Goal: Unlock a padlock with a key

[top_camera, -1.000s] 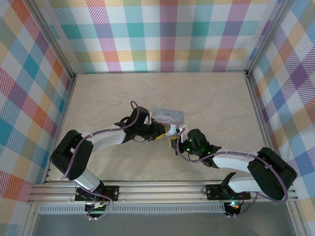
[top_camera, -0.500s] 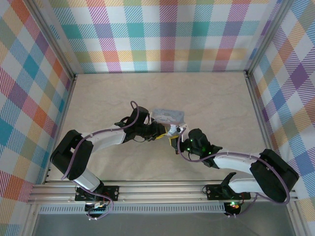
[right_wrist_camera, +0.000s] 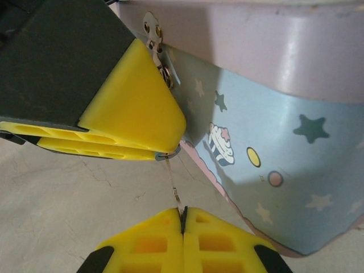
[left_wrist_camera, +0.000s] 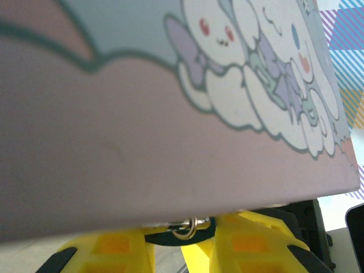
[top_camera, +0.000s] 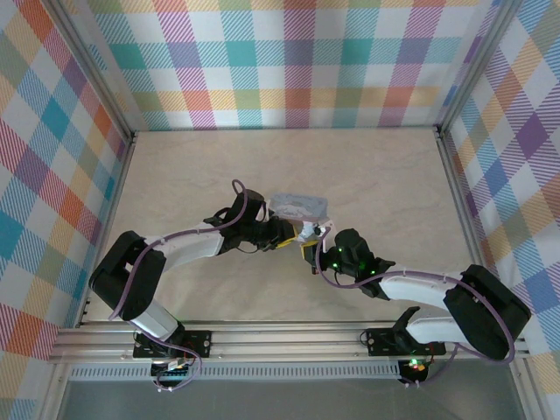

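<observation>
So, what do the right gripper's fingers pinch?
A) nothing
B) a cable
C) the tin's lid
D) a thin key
D: the right gripper is shut on the key, a thin metal sliver sticking up out of it.

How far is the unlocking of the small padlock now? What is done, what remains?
Done: the left gripper clamps the tiny blue padlock beside the pale blue cartoon-printed tin box, and the right gripper is shut on the thin dark metal key. In hand: the key's tip reaches the padlock. Left: turning it and freeing the shackle; whether that is open, I cannot tell.
</observation>
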